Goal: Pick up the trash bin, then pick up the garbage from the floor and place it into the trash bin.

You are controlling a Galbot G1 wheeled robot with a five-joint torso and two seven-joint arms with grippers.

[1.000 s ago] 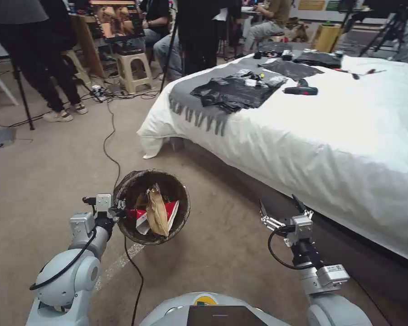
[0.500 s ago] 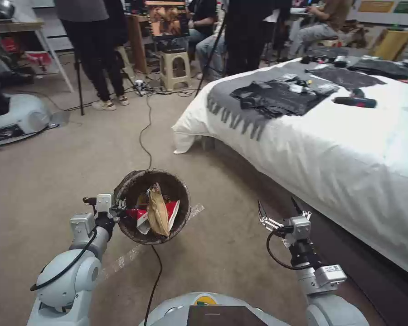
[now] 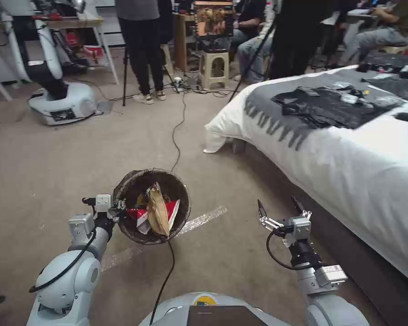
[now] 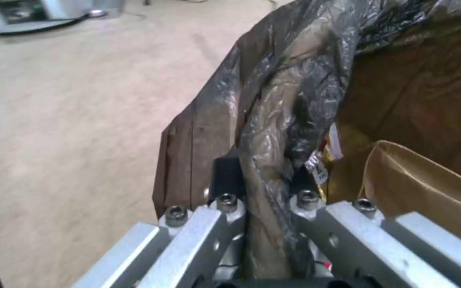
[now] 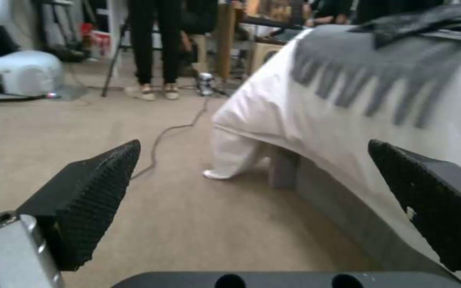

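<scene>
My left gripper (image 3: 119, 207) is shut on the near-left rim of the trash bin (image 3: 133, 179) and holds it off the floor (image 3: 54, 158). The bin's dark bag (image 4: 289, 100) is pinched between the fingers (image 4: 225, 180) in the left wrist view. Inside the bin lies garbage: a crumpled brown paper bag (image 3: 157, 213) and red-and-white cup pieces (image 3: 138, 216). My right gripper (image 3: 279, 206) hangs open and empty to the right of the bin, above beige carpet beside the bed; its black pads (image 5: 89, 188) stand wide apart.
A white-covered bed (image 3: 349, 154) with a grey throw and black bags runs along the right. A black cable (image 3: 177, 136) crosses the carpet, and a pale tape line (image 3: 199, 219) lies under the bin. Another robot base (image 3: 61, 102), stools, tripods and standing people are at the back.
The whole head view has swung left: the bed slid to the right and another robot base came into view at the back left. Both arms and the held bin keep their places.
</scene>
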